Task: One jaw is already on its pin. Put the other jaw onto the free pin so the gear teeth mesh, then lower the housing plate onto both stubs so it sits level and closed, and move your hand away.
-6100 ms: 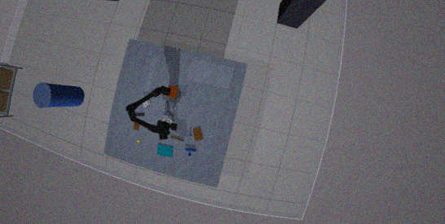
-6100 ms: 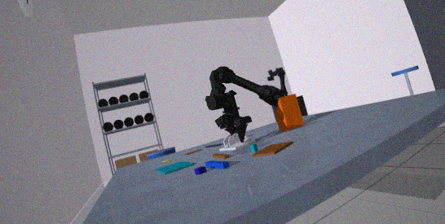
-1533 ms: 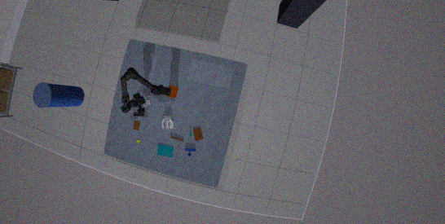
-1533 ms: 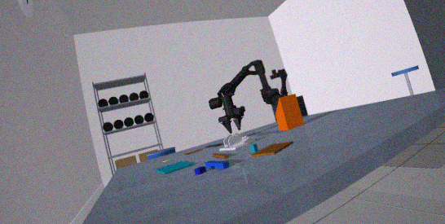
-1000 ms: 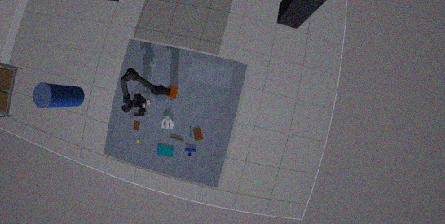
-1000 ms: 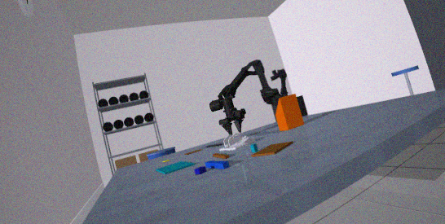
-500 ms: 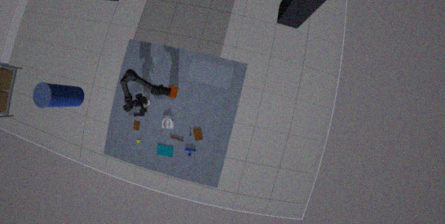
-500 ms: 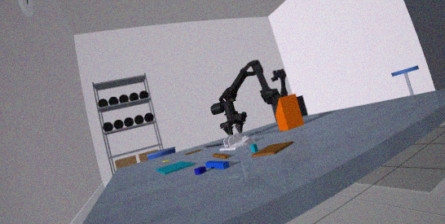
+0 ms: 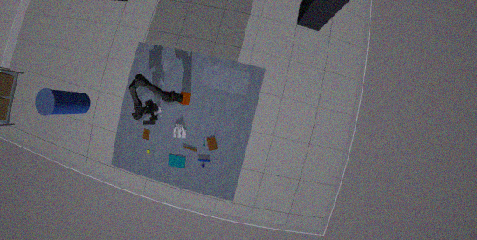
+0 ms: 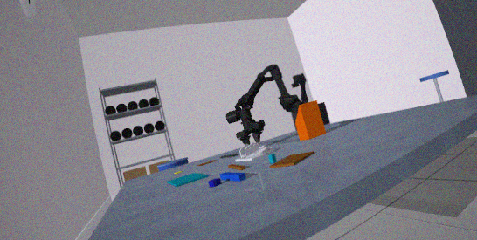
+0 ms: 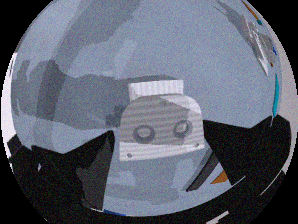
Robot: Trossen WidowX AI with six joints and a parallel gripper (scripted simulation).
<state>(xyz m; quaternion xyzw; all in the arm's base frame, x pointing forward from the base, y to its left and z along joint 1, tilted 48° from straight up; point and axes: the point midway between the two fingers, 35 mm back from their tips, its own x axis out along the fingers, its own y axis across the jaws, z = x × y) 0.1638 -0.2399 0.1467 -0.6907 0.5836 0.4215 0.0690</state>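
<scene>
The white housing plate (image 11: 161,117) lies on the table with its two round holes showing, a ribbed raised strip along its far edge. A small part of the plate (image 9: 159,110) shows beside the hand in the top view. My gripper (image 11: 158,129) (image 9: 155,112) (image 10: 252,141) is open and empty above the plate, one black finger on each side of it in the wrist view; contact cannot be told. The white jaw assembly (image 9: 179,131) (image 10: 251,151) (image 11: 258,44) stands apart from the plate. Its pins and gear teeth are too small to make out.
An orange block (image 9: 186,99) (image 10: 311,120) stands by the arm's base. Beyond the jaw assembly lie a teal slab (image 9: 176,161) (image 10: 188,180), a brown slab (image 9: 211,143) (image 10: 292,160), a blue block (image 9: 203,160) (image 10: 232,176) and a small yellow piece (image 9: 148,151).
</scene>
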